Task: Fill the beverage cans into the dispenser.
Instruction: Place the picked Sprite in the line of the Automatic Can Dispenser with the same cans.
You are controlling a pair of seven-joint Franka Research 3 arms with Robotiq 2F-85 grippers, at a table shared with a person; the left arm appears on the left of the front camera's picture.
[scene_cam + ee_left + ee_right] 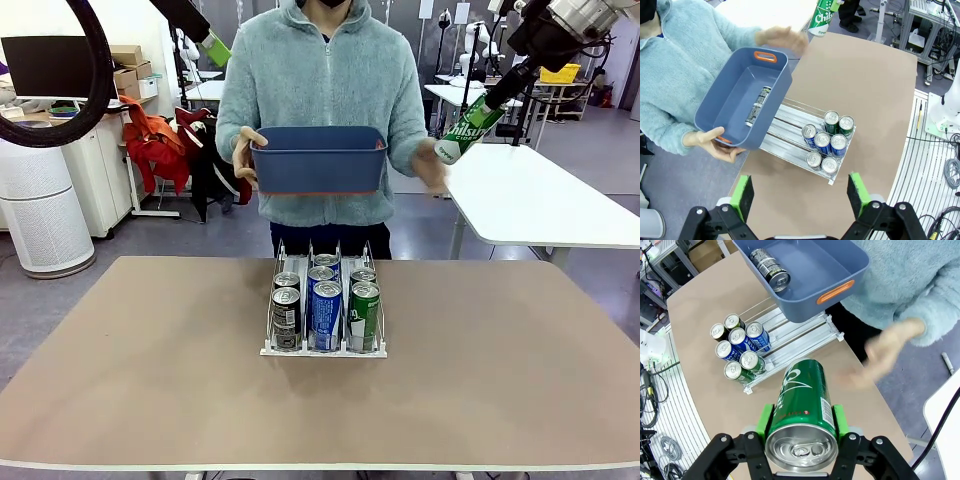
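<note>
- Front view: your right gripper [492, 108], up high, is clamped on a green can [468, 130]. The dispenser [322, 352] sits well below to its left, with seven cans [326, 300] at its front and bare table [500, 360] all round.
- Left wrist view: your left gripper [802, 192] stands spread and empty. The dispenser [785, 142] lies just ahead, with a blue bin [780, 90] over its far end. The green can [821, 17] reads "Chils".
- Right wrist view: the dispenser [800, 335] lies beyond the held can, its rear lanes free.

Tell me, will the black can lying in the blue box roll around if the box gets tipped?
Probably yes: the black can lies on its round side, alone on the smooth floor of the blue box, so it would likely roll. It looks like stiff metal, so bumping a wall probably won't squash it.
</note>
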